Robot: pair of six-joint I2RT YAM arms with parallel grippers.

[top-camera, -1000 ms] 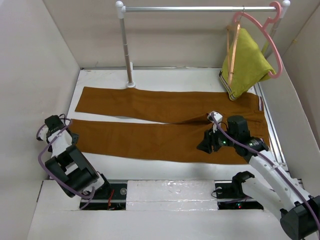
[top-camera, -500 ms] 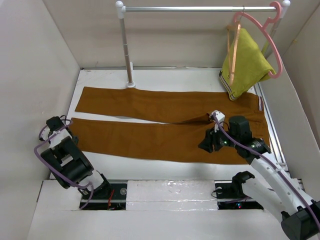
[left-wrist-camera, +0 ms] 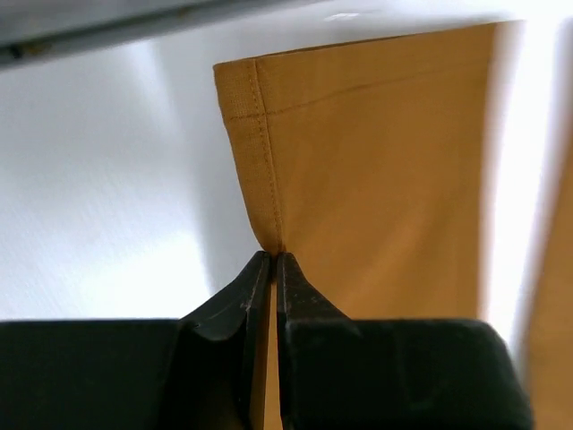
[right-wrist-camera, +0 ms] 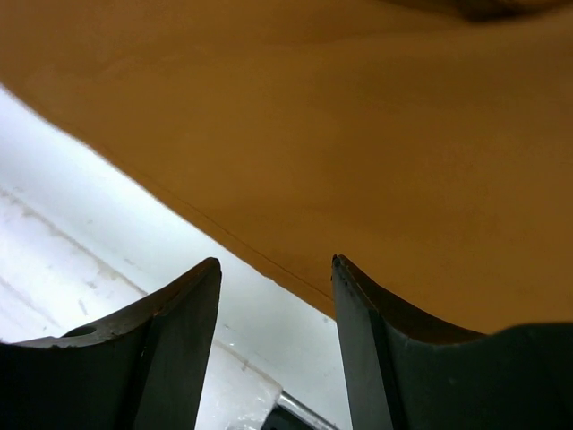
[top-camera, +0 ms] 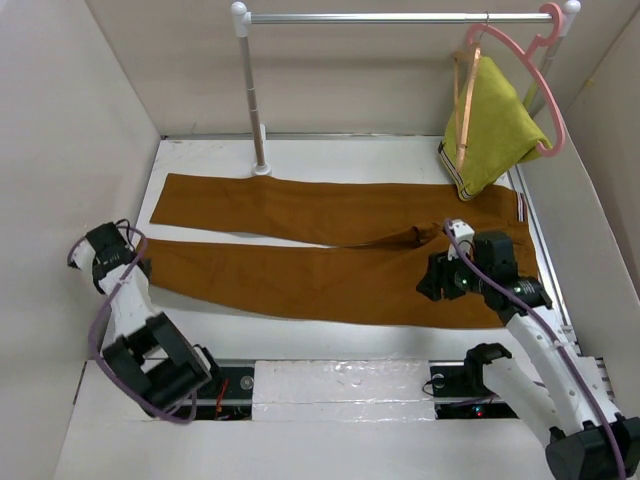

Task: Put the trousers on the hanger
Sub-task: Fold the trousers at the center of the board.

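The rust-brown trousers [top-camera: 330, 250] lie flat on the white table, legs pointing left and waist to the right. My left gripper [top-camera: 138, 268] is at the hem of the near leg. In the left wrist view its jaws [left-wrist-camera: 273, 258] are shut on the hem corner of the trousers [left-wrist-camera: 376, 161]. My right gripper [top-camera: 432, 282] hovers open over the near edge of the trousers by the waist. Cloth [right-wrist-camera: 313, 116] and bare table show between its fingers [right-wrist-camera: 276, 264]. The thin wooden hanger [top-camera: 464, 100] hangs from the rail at the back right, partly in front of a yellow-green garment.
A metal rail [top-camera: 400, 17] on a white pole [top-camera: 252, 90] spans the back. A pink plastic hanger [top-camera: 548, 100] carrying the yellow-green garment [top-camera: 495, 125] hangs at its right end. Beige walls enclose the table on the left, back and right.
My left gripper has gone from open to shut on the near leg's hem, and its arm has shifted. My right gripper has moved a little to the right, still open.
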